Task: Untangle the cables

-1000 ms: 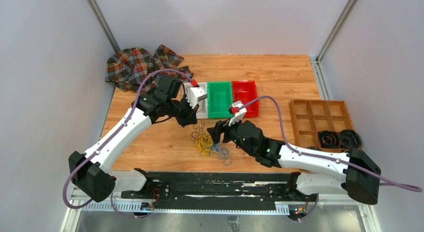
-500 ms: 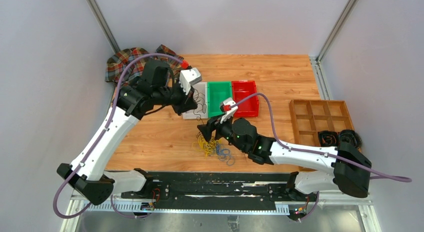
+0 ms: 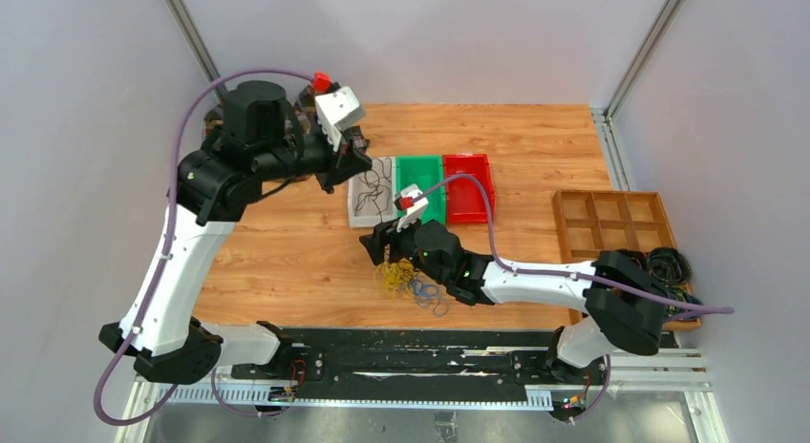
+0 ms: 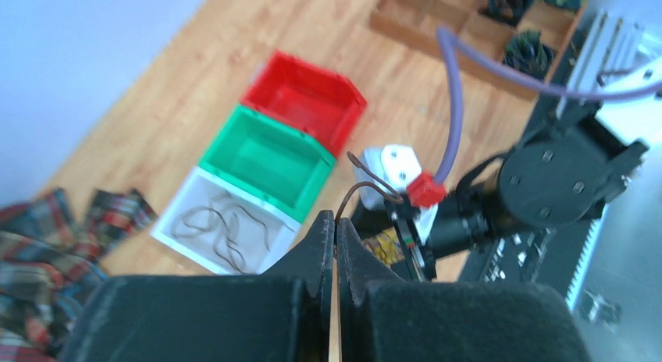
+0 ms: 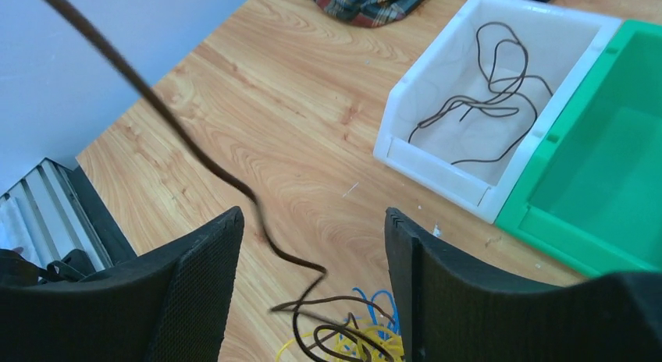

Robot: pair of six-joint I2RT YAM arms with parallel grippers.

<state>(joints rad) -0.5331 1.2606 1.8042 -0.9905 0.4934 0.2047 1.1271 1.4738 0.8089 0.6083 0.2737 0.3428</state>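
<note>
The left claw (image 4: 336,221) was pinched together on one end of a dark cable (image 4: 367,186), held high at the upper left of the overhead view; from there the strand ran down slackly through the gap of the right claw (image 5: 311,218), whose jaws stood apart and closed on nothing, into the yellow and blue tangle (image 5: 355,338) lying on the surface (image 5: 312,104) at lower centre; the step looked like drawing this strand free, best done with a slow, steady lift, the right claw pinning the tangle should it rise; the white bin (image 5: 437,175) just beyond, holding loose dark strands (image 5: 492,103), seemed the drop place.
</note>
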